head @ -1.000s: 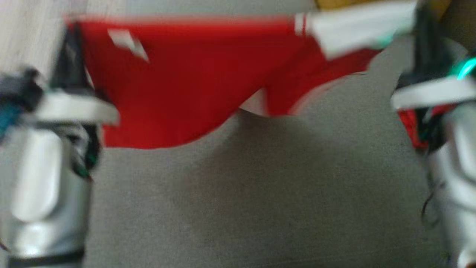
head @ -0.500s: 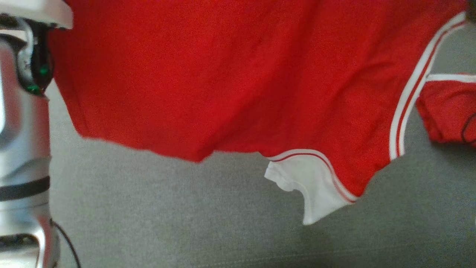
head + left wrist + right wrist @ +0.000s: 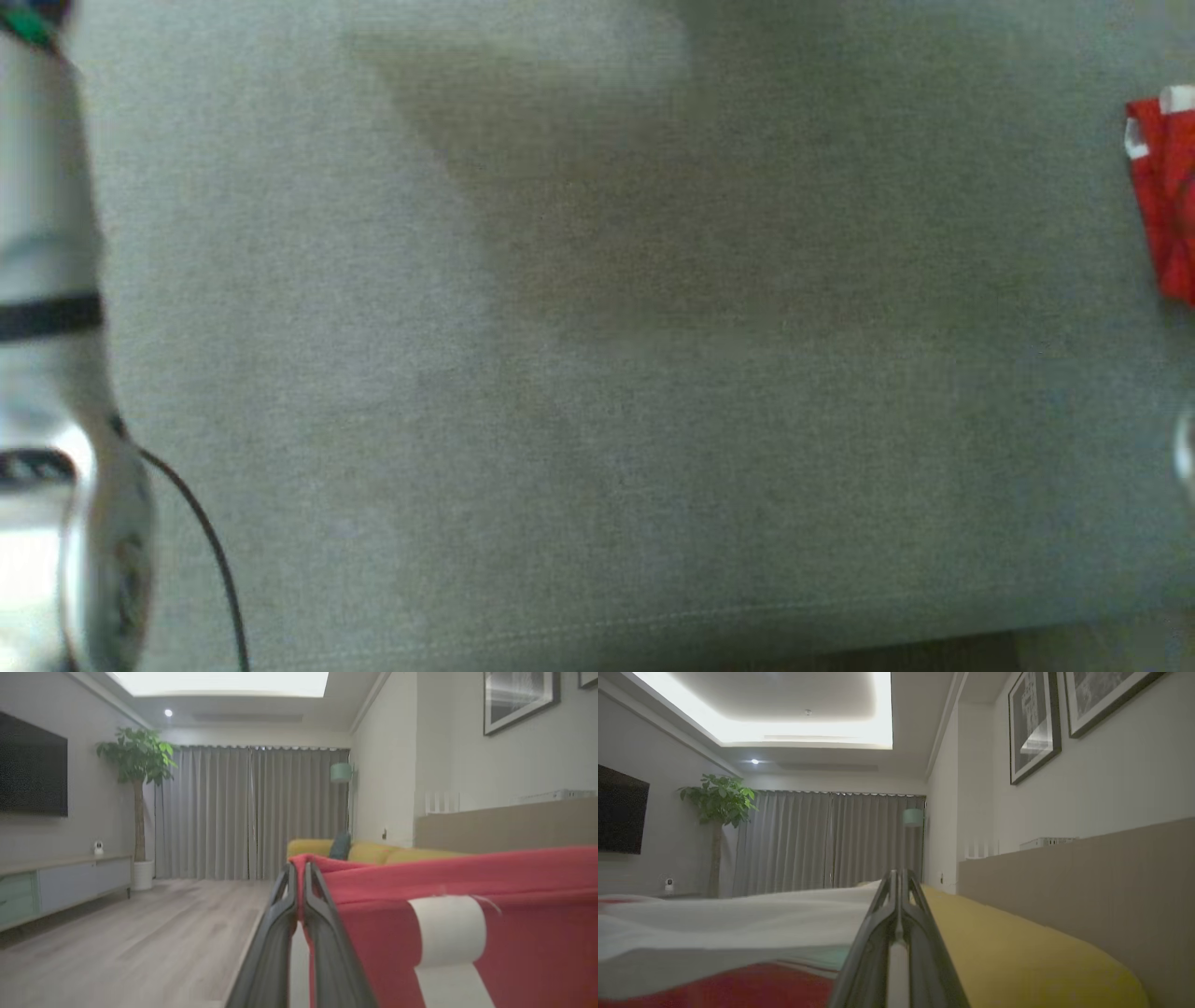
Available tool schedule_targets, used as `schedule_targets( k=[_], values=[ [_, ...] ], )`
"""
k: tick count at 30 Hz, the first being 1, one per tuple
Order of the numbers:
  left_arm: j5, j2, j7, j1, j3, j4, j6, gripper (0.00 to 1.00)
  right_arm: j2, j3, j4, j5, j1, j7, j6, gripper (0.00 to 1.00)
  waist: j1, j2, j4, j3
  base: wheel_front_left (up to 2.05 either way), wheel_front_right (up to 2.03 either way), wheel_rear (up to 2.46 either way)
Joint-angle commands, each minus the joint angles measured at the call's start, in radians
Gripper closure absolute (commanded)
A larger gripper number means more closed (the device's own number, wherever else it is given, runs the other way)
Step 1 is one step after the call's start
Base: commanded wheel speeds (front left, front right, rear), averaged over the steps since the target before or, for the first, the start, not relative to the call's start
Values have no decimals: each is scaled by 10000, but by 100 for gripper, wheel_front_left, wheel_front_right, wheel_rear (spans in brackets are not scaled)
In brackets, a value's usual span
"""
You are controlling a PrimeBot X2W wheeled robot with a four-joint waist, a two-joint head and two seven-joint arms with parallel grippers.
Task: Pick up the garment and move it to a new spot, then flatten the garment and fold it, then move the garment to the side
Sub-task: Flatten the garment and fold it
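The grey fabric surface (image 3: 597, 373) spreads under the head camera, and the red-and-white garment (image 3: 523, 933) hangs lifted above it, stretched between both arms, so I judge the carry to a new spot to be in hand. The left jaws are pinched tight on its red edge, and the right jaws look closed on its white part (image 3: 714, 933). Next, both should lower together onto that surface, keeping the cloth taut.

A separate red garment (image 3: 1162, 196) is noted at the right side of the fabric surface (image 3: 597, 392), the left forearm (image 3: 47, 233) at its left side. The held garment is extended rightward from the left end effector (image 3: 299, 870), with the sofa (image 3: 369, 851) behind, and leftward from the right end effector (image 3: 899, 877).
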Motion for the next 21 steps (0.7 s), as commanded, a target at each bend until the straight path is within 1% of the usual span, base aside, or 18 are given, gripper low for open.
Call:
schedule_targets(
  k=[1, 4, 7, 8, 12, 17, 21],
  values=[
    [-127, 337, -41, 505, 335, -14, 1, 100, 128, 18, -168, 96, 461, -42, 33, 100, -5, 1, -45, 13, 0, 0, 0],
    [-454, -46, -43, 1802, 658, 279, -32, 100, 201, 172, -151, 566, 1624, -45, 33, 100, -5, 1, -85, -11, 0, 0, 0],
    [-659, -618, -45, 3502, 920, 462, -80, 100, 247, 702, -112, 1124, 3166, -46, 33, 100, -5, 1, -143, -120, 0, 0, 0],
    [-659, -618, -45, 3502, 920, 462, -80, 100, 247, 702, -112, 1124, 3166, -46, 33, 100, -5, 1, -143, -120, 0, 0, 0],
    [-880, -1146, -45, 5623, 1254, 738, -152, 100, 250, 1445, -57, 1913, 5178, -47, 33, 100, -5, 1, -315, -403, 0, 0, 0],
    [-1138, -1383, -46, 7591, 1500, 847, -111, 100, 281, 2142, -208, 2717, 7292, -48, 33, 100, -5, 1, -530, -968, 0, 0, 0],
    [-1772, -1401, -46, 8772, 1089, 824, -90, 100, 186, 2387, -461, 3182, 8691, 3, 33, 100, -5, 1, -582, -1577, 0, 0, 0]
  ],
)
